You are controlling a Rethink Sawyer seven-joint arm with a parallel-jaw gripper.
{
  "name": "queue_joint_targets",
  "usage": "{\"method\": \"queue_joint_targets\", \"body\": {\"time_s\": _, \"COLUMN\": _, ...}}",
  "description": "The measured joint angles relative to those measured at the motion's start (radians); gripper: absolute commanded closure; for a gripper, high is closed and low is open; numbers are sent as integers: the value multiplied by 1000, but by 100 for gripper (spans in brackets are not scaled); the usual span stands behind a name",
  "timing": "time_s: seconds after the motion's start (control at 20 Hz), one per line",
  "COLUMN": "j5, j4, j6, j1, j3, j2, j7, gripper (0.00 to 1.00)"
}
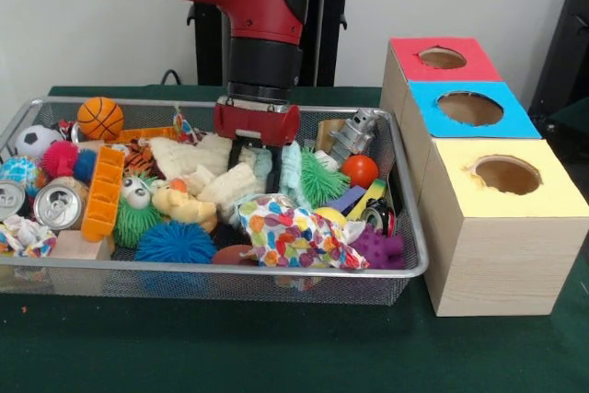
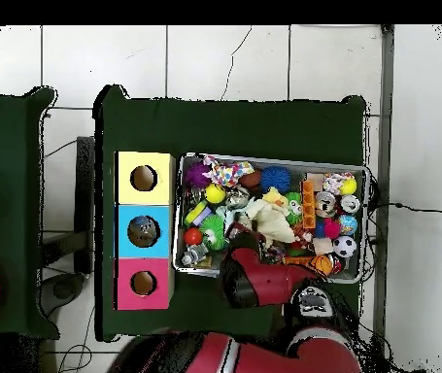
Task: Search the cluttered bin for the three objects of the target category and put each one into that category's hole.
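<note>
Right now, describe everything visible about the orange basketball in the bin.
The basketball is a small orange toy ball with black seam lines, looking rubbery. It sits whole in the wire bin's far corner in the front view, by the rim, atop the clutter near a soccer ball. The gripper is well away from it.

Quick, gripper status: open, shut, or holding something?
Gripper: down among the toys in the wire bin; open, but with its tips hidden by the clutter, so holding or not cannot be told.

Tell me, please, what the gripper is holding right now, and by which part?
It cannot be told: the gripper is down among the toys in the wire bin, its fingers open, and the clutter hides its tips.
</note>
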Motion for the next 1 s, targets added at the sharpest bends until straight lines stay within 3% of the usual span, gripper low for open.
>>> {"method": "queue_joint_targets", "body": {"time_s": 0.15, "j5": 107, "j4": -4, "j6": -171, "j1": 95, "j3": -130, "j2": 67, "j7": -1, "gripper": 0}}
{"method": "queue_joint_targets", "body": {"time_s": 0.35, "j5": 191, "j4": -17, "j6": -328, "j1": 153, "j3": -235, "j2": 143, "j7": -1, "gripper": 0}}
{"method": "queue_joint_targets", "body": {"time_s": 0.5, "j5": 205, "j4": -46, "j6": -377, "j1": 150, "j3": -281, "j2": 187, "j7": -1, "gripper": 0}}
{"method": "queue_joint_targets", "body": {"time_s": 1.0, "j5": 229, "j4": -149, "j6": -391, "j1": 113, "j3": -399, "j2": 291, "j7": -1, "gripper": 0}}
